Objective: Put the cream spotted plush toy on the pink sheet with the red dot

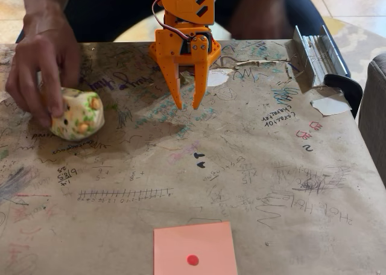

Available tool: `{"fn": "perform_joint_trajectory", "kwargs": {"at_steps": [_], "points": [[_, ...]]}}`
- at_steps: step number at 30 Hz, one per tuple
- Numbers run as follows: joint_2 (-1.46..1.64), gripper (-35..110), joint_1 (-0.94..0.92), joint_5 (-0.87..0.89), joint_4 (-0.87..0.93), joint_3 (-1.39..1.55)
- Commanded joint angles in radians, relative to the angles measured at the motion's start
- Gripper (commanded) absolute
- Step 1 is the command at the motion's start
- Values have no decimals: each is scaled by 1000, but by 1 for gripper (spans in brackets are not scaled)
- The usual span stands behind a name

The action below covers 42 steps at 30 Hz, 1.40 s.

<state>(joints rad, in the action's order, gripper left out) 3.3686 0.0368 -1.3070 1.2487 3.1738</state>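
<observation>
Brown kraft paper (253,166), scribbled all over with pen marks, numbers and doodles, covers the table in the fixed view, with tiled floor showing beyond its far edge. At about twelve o'clock in the picture the orange arm (184,22) hangs over the far part of the table, and its gripper (187,101) points straight down with the two tapered fingers (174,82) slightly parted, nothing between them, their tips close above the paper. Toward nine o'clock from the gripper, well apart from it, the cream spotted plush toy (77,113) lies on the paper, green and orange spots showing. A person's hand (37,70) grips its left side, fingers curled over the top. At six o'clock, near the front edge, the pink sheet with the red dot (194,249) lies flat and bare. Around two o'clock a metal clamp-like piece (316,58) sits at the table's far right corner.
</observation>
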Motion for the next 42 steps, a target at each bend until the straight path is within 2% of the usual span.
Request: {"fn": "perform_joint_trajectory", "kwargs": {"at_steps": [1, 16, 33, 42], "points": [[3, 7, 6, -11, 6, 17], [3, 7, 6, -11, 6, 17], [3, 7, 120, -64, 12, 17], [2, 7, 89, -61, 12, 17]]}}
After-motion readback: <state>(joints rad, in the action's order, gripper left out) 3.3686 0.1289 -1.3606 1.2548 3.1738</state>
